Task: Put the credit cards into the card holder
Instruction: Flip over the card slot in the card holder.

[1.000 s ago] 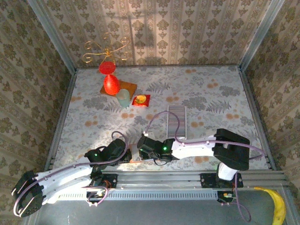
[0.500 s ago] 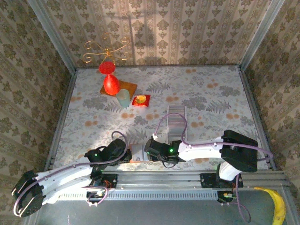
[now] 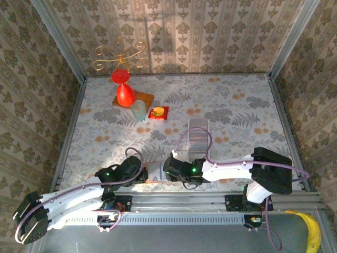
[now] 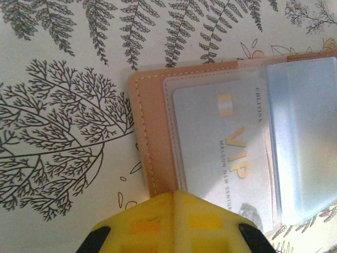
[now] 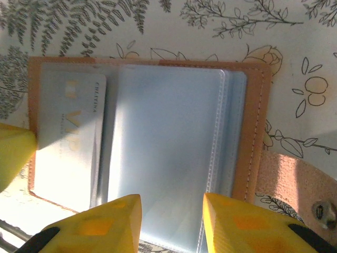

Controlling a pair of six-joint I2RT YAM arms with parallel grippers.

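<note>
Since a second ago my right arm has slid to the right, so the card holder (image 3: 155,172) shows between my pincers. My right pincer (image 5: 171,204) is spread over the clear pockets (image 5: 168,142). My left pincer (image 4: 174,199) is pressed together on the holder's edge. One card (image 4: 221,153) lies inside. I should keep the holder flat on the surface (image 4: 63,79). Both arms reach low and bent.
</note>
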